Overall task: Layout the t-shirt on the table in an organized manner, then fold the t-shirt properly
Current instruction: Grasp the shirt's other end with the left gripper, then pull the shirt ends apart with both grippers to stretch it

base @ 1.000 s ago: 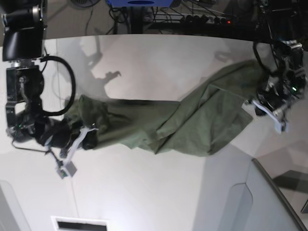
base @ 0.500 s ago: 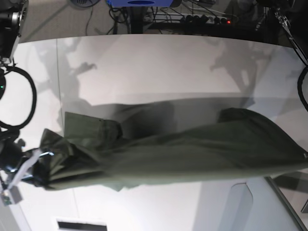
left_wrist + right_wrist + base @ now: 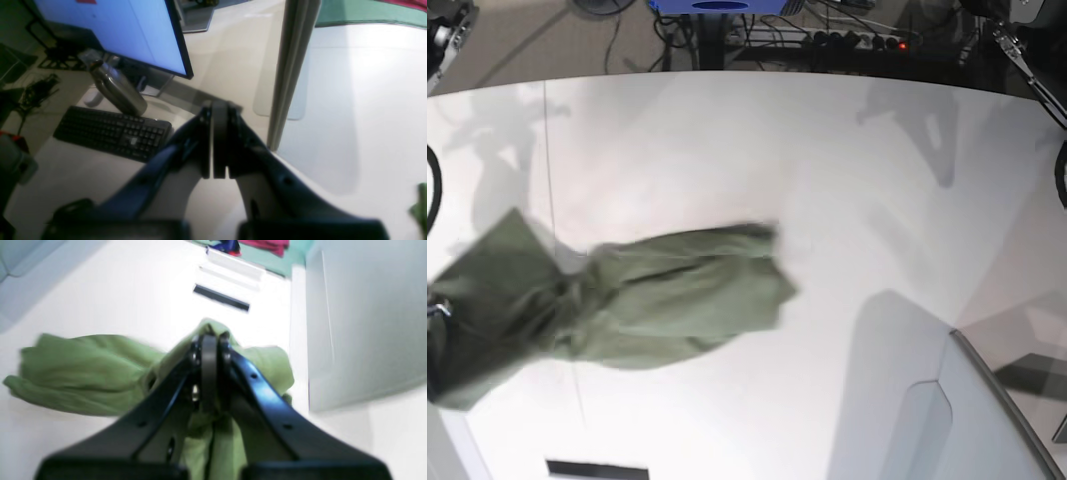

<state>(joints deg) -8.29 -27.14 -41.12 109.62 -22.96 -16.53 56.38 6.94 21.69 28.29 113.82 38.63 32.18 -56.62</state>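
Observation:
The olive-green t-shirt (image 3: 667, 295) is bunched into a long wrinkled band on the left half of the white table (image 3: 827, 150), blurred in the base view. Its left end runs off that view's left edge, where the right arm barely shows. In the right wrist view my right gripper (image 3: 208, 340) is shut on a fold of the t-shirt (image 3: 83, 373), and cloth hangs on both sides of the fingers. My left gripper (image 3: 213, 111) is shut with nothing between its fingers, out over the table's side. A green scrap (image 3: 421, 206) shows at that view's right edge.
A grey angled panel (image 3: 947, 420) stands at the front right and a dark slot (image 3: 597, 468) lies at the front left. Cables and a power strip (image 3: 847, 40) lie beyond the far edge. The left wrist view shows a monitor (image 3: 116, 33), keyboard (image 3: 110, 133) and metal bottle (image 3: 116, 90).
The t-shirt was stretched across the table between both arms; its right end is now free and the cloth has swept left. The left gripper has left the base view.

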